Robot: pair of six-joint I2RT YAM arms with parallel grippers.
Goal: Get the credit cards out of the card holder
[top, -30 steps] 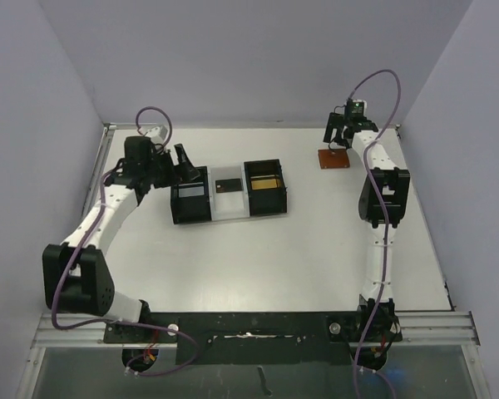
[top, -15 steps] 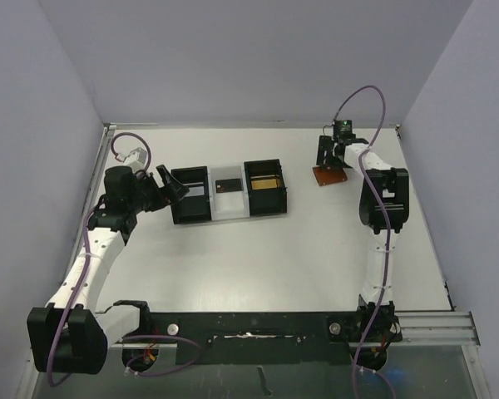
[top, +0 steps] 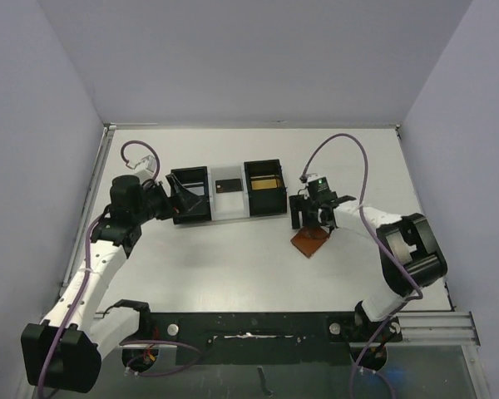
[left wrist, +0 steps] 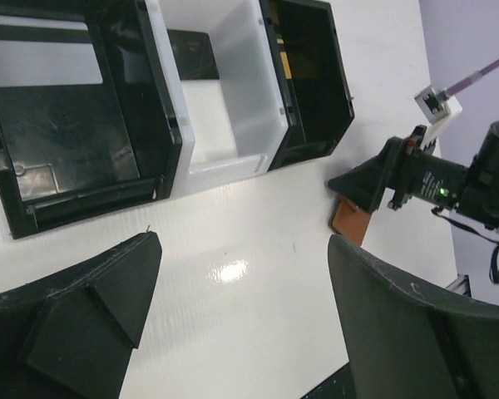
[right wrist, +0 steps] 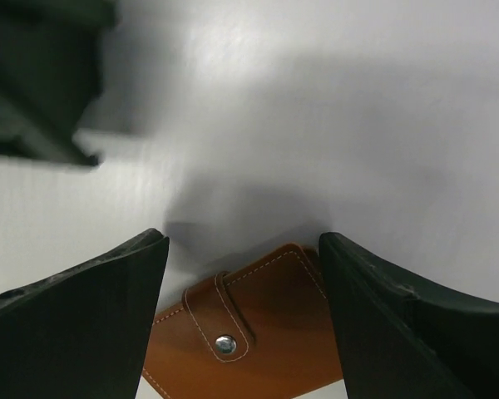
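A small reddish-brown leather card holder sits between the right gripper's black jaws, which are open around it. It is folded shut. Pale stitching runs round its edge, and a short tab with a silver snap stud laps over the front. It casts a soft shadow on the white worktop below it.

From above, it is at an angle under the gripper, near the front right corner of the black-and-white three-compartment tray. I can't tell whether it touches the worktop.

A thin gold-tan card lies in the tray's right black compartment, and a small black card lies in the white middle one.

The left gripper hovers by the tray's left end, jaws spread wide with nothing between them.
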